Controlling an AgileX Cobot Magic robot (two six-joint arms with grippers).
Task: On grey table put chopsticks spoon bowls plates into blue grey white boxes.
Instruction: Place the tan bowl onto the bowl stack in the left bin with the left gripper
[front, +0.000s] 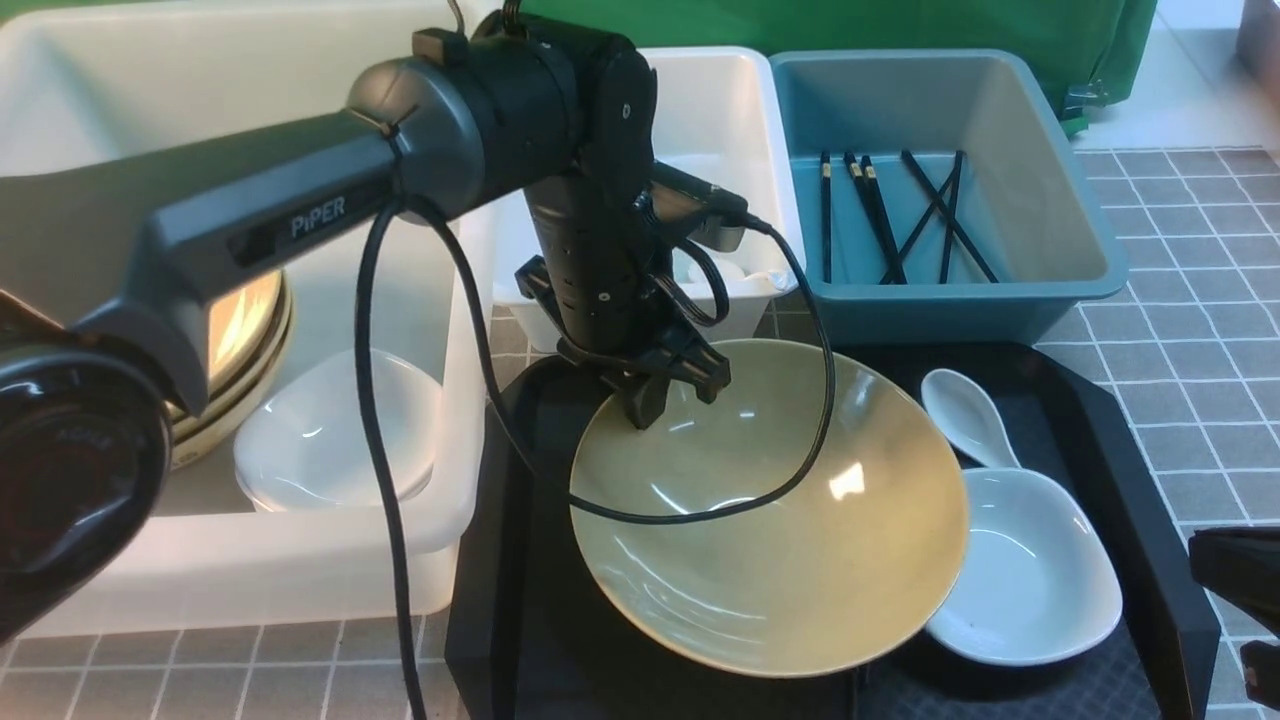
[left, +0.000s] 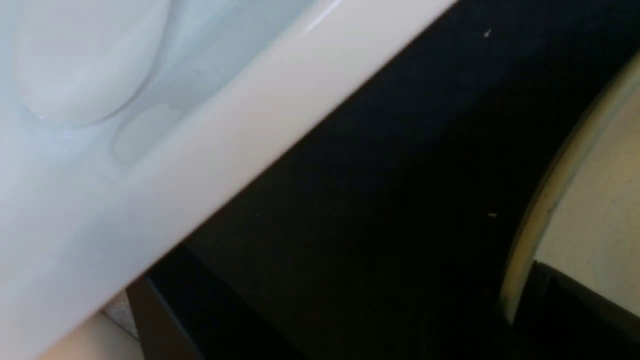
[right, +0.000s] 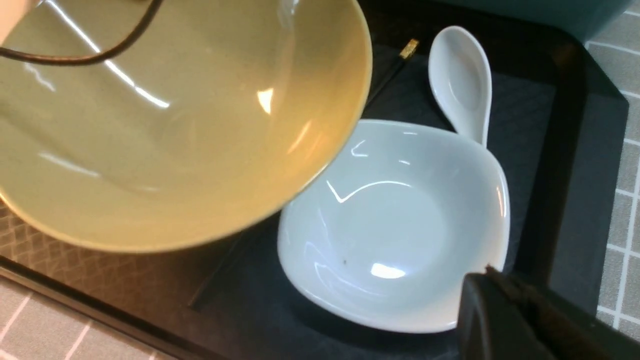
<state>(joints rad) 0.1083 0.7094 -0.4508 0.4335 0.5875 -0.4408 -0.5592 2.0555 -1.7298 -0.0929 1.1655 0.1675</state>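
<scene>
My left gripper (front: 668, 392) is shut on the far rim of a khaki-yellow bowl (front: 770, 510) and holds it tilted above the black tray (front: 1130, 470). In the left wrist view a dark finger (left: 575, 310) lies against the bowl rim (left: 525, 250). A white plate (front: 1030, 570) and a white spoon (front: 962, 405) lie on the tray to the right of the bowl. In the right wrist view a chopstick (right: 409, 48) runs under the bowl (right: 175, 125), beside the spoon (right: 460, 80) and plate (right: 395, 225). My right gripper (right: 487, 275) is shut and empty to the right of the plate.
The blue-grey box (front: 1060, 180) at the back holds several chopsticks (front: 880, 215). The small white box (front: 730, 110) stands left of it, behind my left wrist. The large white box (front: 300, 570) at the left holds stacked bowls (front: 250, 330) and a white plate (front: 335, 435). Grey table (front: 1200, 300) surrounds them.
</scene>
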